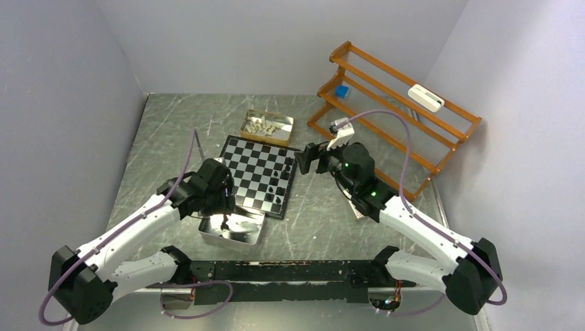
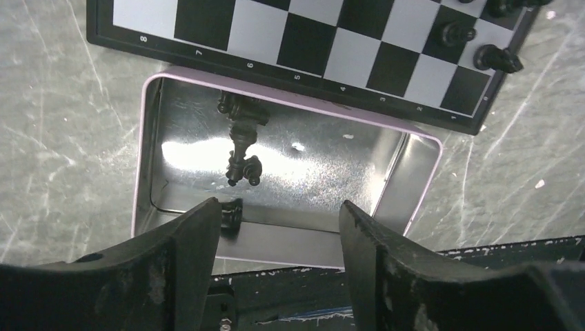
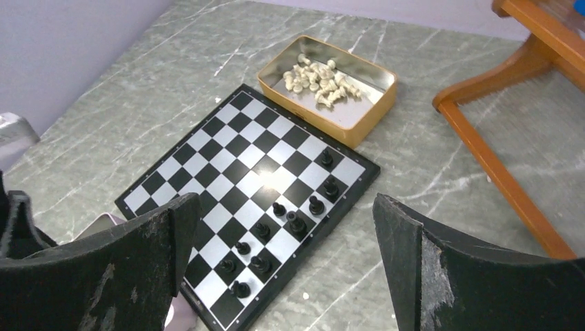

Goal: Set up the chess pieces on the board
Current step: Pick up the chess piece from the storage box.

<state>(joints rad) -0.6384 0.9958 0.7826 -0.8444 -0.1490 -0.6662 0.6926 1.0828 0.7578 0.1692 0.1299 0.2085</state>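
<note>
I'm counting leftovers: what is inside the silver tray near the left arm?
A small cluster of black chess pieces lies in the silver tray. One more sits half hidden behind the left pincer; exact count unclear.

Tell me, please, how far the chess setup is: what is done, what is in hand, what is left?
Done: about ten black pieces stand along one edge of the board. In hand: nothing; the left gripper hangs open over the silver tin, the right gripper open near the board. Left: the few dark pieces in that tin and all white pieces in the gold tin.
</note>
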